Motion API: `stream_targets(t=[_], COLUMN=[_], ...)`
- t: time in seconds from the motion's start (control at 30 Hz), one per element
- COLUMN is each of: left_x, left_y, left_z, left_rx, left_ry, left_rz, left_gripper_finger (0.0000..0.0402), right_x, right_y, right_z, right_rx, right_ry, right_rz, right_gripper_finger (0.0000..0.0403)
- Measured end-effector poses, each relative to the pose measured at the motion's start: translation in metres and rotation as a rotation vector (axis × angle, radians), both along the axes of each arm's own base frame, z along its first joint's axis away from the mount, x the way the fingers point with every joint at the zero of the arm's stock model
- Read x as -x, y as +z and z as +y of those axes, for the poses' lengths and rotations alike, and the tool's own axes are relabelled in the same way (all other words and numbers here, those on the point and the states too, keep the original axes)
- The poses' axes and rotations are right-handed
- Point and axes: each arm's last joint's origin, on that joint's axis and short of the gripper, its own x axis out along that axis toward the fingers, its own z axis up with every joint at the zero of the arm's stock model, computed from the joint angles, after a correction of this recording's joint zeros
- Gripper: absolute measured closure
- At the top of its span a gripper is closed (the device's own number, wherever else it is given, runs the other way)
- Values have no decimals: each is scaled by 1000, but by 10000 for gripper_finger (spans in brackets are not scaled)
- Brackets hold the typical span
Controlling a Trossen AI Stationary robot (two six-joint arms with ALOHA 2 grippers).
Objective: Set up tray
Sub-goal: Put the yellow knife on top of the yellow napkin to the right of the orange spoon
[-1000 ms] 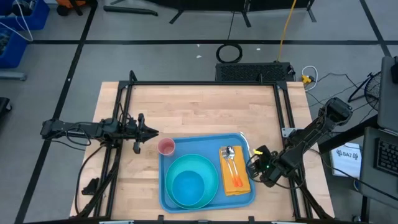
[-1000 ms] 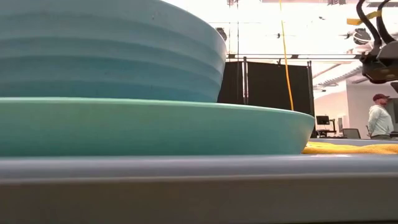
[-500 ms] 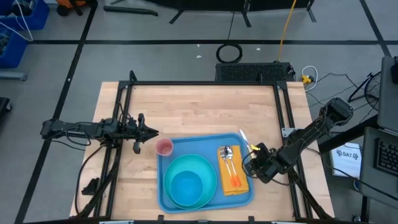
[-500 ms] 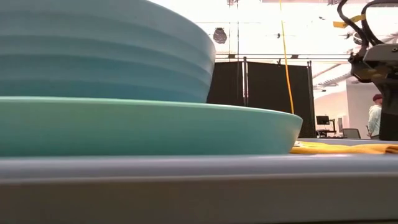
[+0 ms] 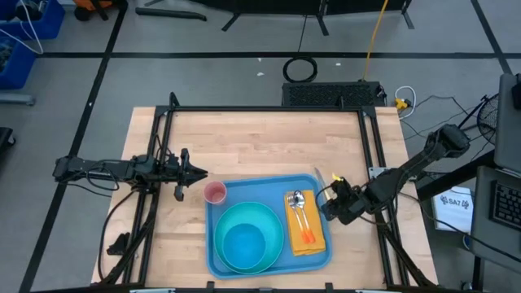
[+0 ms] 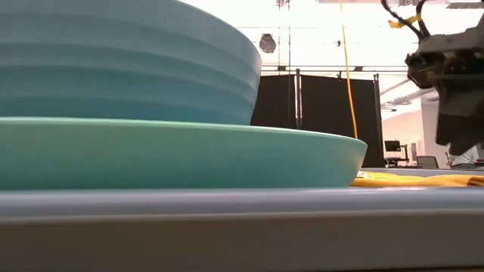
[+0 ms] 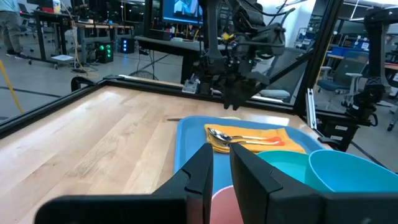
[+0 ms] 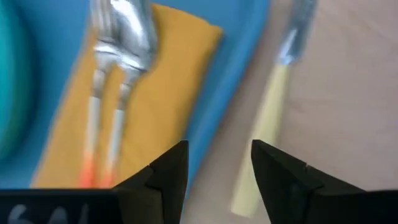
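Note:
The blue tray [image 5: 260,191] lies on the near half of the wooden table. On it rest a turquoise plate [image 5: 265,215] with a bowl [image 5: 244,244] sitting in it, a pink cup [image 5: 215,192], and a yellow-orange napkin [image 5: 313,241] with a spoon and fork [image 5: 299,210] on top. A knife [image 8: 268,118] with a pale yellow handle lies flat on the wood just outside the tray's right rim. My right gripper [image 8: 217,155] hovers open above that rim and the knife. My left gripper [image 7: 222,152] waits left of the cup, its fingers a little apart with nothing between them.
Black frame rails [image 5: 269,110] run along the table's far, left and right sides. Bare wood [image 5: 260,142] fills the far half of the table. In the low view the plate [image 6: 189,155] and bowl [image 6: 113,60] block most of the sight.
My right gripper has moved toward the table's far edge and a little to the left, ending beside the tray's right rim. The tray, with plate and bowl on it, has slid slightly toward the table's left.

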Motion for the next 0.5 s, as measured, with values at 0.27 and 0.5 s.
stream_targets(t=[0.27, 0.5], left_x=[0, 0], left_y=[0, 0], left_z=[0, 0], left_rx=[0, 0], left_ry=[0, 0], left_rz=[0, 0], left_gripper_finger=[344, 344], right_x=[-6, -14], right_y=[-10, -23], right_z=[-11, -12], right_rx=[-74, -84], right_ry=[38, 87], right_rz=[163, 246], right_gripper_finger=[238, 238])
